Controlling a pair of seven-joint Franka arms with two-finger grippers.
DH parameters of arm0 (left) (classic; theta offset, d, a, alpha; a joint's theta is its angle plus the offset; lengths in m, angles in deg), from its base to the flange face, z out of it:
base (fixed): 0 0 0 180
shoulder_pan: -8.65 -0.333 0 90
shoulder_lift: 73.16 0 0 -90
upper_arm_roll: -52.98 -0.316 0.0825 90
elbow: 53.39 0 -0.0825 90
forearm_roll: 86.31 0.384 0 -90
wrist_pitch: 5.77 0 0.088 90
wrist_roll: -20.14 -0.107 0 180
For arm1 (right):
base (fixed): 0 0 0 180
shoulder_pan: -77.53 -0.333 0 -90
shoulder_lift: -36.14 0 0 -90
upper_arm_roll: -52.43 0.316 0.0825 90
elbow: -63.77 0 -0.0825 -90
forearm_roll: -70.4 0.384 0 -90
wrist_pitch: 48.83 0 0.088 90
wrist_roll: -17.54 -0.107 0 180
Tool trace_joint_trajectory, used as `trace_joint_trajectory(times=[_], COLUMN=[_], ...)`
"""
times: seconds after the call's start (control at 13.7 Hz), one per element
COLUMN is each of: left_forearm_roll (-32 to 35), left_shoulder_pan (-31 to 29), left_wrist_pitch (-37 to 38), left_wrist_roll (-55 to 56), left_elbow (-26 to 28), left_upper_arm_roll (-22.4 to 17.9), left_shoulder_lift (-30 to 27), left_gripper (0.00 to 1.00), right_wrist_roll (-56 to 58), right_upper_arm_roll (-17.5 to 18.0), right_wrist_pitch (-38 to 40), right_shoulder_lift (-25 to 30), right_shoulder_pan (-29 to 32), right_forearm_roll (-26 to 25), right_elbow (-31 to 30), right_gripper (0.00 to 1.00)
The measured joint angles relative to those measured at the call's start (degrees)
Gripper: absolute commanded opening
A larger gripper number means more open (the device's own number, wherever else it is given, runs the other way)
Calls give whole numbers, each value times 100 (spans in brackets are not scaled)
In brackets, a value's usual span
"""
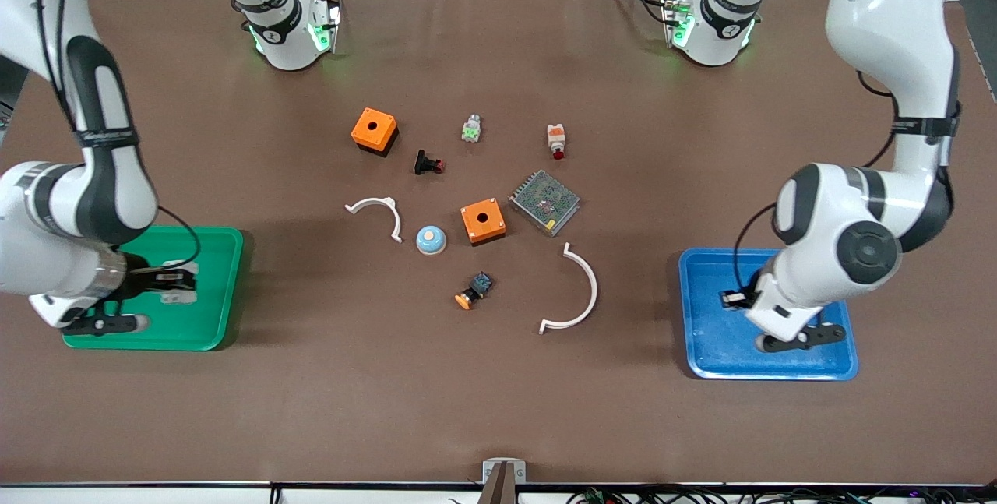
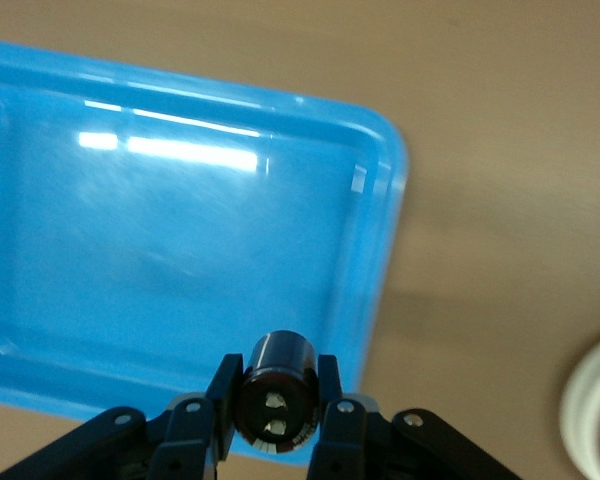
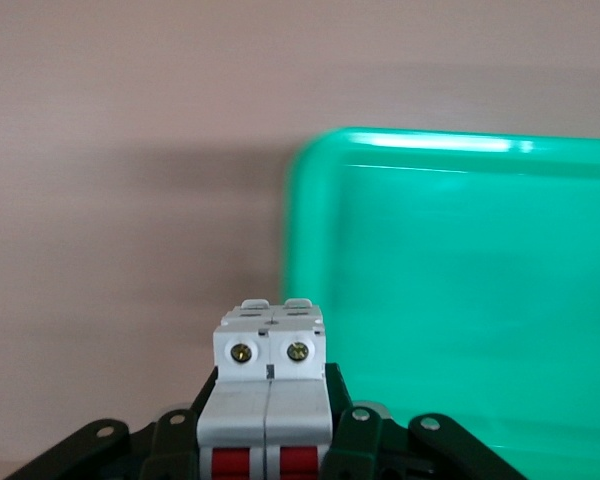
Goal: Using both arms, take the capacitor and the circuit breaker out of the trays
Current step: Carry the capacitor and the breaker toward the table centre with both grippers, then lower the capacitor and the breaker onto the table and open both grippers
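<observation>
My left gripper [image 1: 733, 300] is shut on the capacitor [image 2: 277, 388], a small black cylinder, and holds it over the blue tray [image 1: 779, 368] near the tray's edge toward the table's middle. In the left wrist view the tray [image 2: 180, 250] lies under the capacitor. My right gripper [image 1: 176, 286] is shut on the breaker [image 3: 270, 390], a light-grey block with red levers, and holds it over the green tray [image 1: 210, 286]. In the right wrist view the breaker hangs over the edge of the green tray [image 3: 460, 300]. Both trays look bare.
In the table's middle lie two orange boxes [image 1: 374, 130] [image 1: 482, 221], a black button with a red tip [image 1: 428, 163], a white-green part [image 1: 470, 128], a white switch with a red tip [image 1: 556, 139], a mesh-covered unit [image 1: 544, 202], two white arcs [image 1: 379, 212] [image 1: 580, 294], a blue dome [image 1: 431, 239] and a black-blue button with an orange cap [image 1: 473, 290].
</observation>
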Motion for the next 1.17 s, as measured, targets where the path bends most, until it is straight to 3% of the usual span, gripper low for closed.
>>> trace_joint_trajectory(times=[0.51, 0.88, 1.17], left_forearm_roll=[-105, -287, -287], left_shoulder_pan=[1439, 2124, 2573], left_wrist_pitch=[6, -412, -949], left_wrist_roll=[2414, 3687, 4521], left_elbow=[38, 65, 73], left_upper_arm_roll=[21, 23, 21], left_shoulder_lift=[15, 273, 631], left_gripper=[0, 0, 0], right_wrist_roll=[-1152, -1772, -2017], right_upper_arm_roll=[3, -2, -22], right_wrist_pitch=[-1476, -2176, -2297], right_shoulder_lift=[-204, -580, -662], right_shoulder_pan=[-1279, -1747, -1836], right_forearm_roll=[196, 198, 198], right_elbow=[-744, -912, -977], right_gripper=[1, 1, 1])
